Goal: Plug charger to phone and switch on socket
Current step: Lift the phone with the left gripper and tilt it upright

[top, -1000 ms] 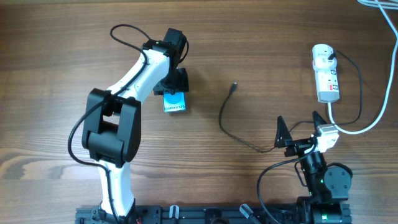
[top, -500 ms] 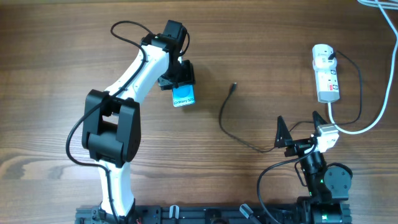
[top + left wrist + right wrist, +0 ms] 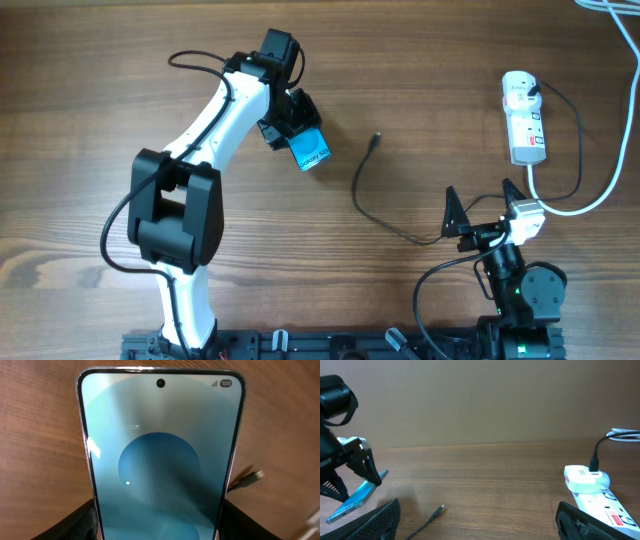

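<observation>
My left gripper (image 3: pixel 293 128) is shut on the phone (image 3: pixel 311 150), whose turquoise screen fills the left wrist view (image 3: pixel 160 460); it is held tilted above the table, also seen in the right wrist view (image 3: pixel 355 497). The charger, a thin black cable (image 3: pixel 362 195), lies on the table with its connector plug (image 3: pixel 376 140) free, right of the phone; the plug shows in the left wrist view (image 3: pixel 247 478) and right wrist view (image 3: pixel 437 511). The socket (image 3: pixel 524 118), a white power strip with a black plug in it, lies at the far right (image 3: pixel 592 485). My right gripper (image 3: pixel 485 205) is open and empty near the front.
A thicker white cable (image 3: pixel 600 195) curves from the socket's near end up the right table edge. The black cable runs past the right gripper to the socket. Wooden table (image 3: pixel 100 100) all around.
My left gripper has carried the phone rightward toward the connector plug and turned it counterclockwise. The right arm has not moved.
</observation>
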You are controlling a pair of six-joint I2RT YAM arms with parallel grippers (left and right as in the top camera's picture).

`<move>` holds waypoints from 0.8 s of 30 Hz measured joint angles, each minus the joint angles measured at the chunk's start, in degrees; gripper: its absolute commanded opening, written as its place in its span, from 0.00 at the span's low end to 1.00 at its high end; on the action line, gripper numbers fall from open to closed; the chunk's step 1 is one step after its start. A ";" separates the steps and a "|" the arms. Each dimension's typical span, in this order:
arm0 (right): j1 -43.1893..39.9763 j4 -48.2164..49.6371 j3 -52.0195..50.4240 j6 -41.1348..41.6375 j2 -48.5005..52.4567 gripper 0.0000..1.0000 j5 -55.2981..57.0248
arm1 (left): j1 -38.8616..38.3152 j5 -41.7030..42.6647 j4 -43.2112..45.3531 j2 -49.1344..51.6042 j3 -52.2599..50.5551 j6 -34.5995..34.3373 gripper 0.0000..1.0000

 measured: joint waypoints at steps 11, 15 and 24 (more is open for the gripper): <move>0.00 0.00 0.00 0.00 0.00 1.00 0.00 | 1.05 9.92 -0.24 -0.63 0.00 -17.94 0.04; 0.00 0.00 0.00 0.00 0.00 1.00 0.00 | 3.72 16.31 -0.22 -0.63 0.00 -18.67 0.04; 0.00 0.00 0.00 0.00 0.00 1.00 0.00 | 8.39 26.67 -0.22 -0.63 0.00 -22.08 0.04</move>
